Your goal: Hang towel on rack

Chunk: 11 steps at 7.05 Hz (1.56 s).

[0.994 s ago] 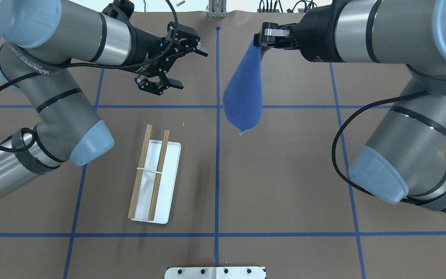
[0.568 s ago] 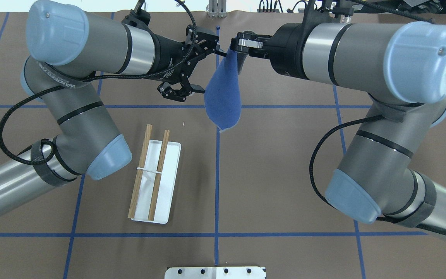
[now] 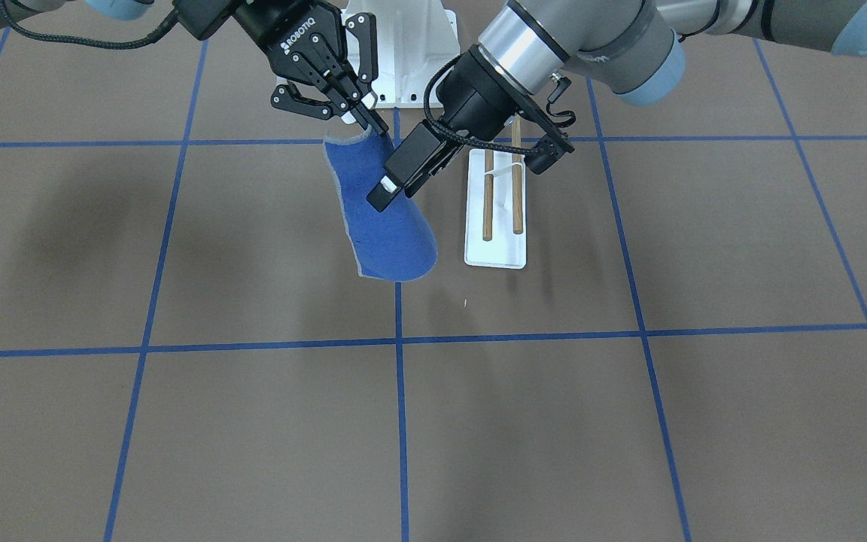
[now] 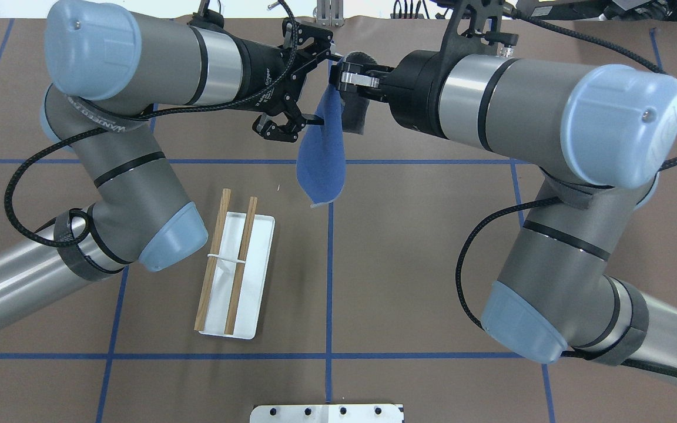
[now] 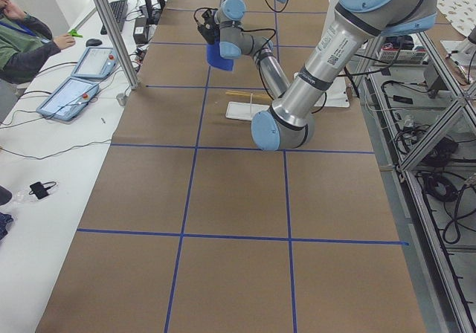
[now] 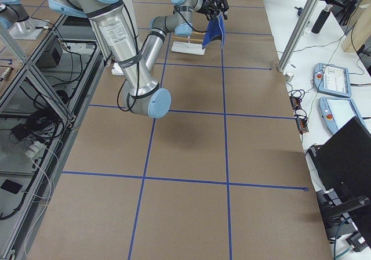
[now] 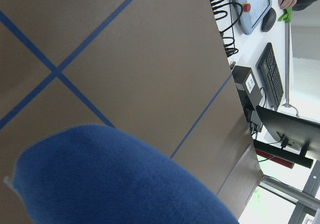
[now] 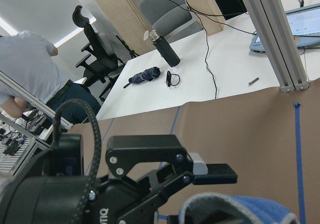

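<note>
The blue towel hangs in the air from one top corner, gathered into a teardrop, over the table's far middle; it also shows in the front view. My right gripper is shut on that top corner. My left gripper is open and comes in from the left, with its fingers on either side of the towel's upper part; one finger is at the towel's left edge. The rack, two brown dowels on a white base, stands apart, nearer the robot and left of the centre line.
A white bolted pedestal sits at the table's near edge in the middle, seen in the front view behind the grippers. Blue tape lines cross the brown table. An operator and control tablets are beyond the far edge.
My right gripper has carried the towel leftward to the centre line. My left gripper has moved right to meet it, staying open, and its fingers now bracket the towel's upper part.
</note>
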Each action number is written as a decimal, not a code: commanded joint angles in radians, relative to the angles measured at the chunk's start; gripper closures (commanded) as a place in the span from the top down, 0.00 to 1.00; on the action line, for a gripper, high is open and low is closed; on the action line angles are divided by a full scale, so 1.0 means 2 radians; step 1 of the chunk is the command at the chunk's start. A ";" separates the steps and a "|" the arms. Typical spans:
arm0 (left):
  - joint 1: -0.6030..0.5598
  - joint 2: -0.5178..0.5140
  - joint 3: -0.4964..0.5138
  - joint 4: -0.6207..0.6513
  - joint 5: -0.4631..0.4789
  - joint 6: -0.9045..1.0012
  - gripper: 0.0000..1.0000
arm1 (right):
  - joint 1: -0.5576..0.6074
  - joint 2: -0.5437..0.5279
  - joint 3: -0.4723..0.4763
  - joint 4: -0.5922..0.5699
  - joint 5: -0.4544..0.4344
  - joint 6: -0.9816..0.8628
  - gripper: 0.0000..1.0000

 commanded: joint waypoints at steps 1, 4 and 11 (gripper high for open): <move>-0.001 0.001 0.000 0.000 0.000 0.003 0.50 | -0.002 -0.001 0.005 0.001 0.000 0.000 0.00; -0.002 0.003 0.000 -0.010 0.001 0.003 0.00 | 0.000 -0.014 0.020 0.001 -0.001 -0.001 0.00; -0.018 0.006 -0.013 -0.011 -0.009 0.011 0.00 | 0.023 -0.041 0.030 -0.012 0.025 0.038 1.00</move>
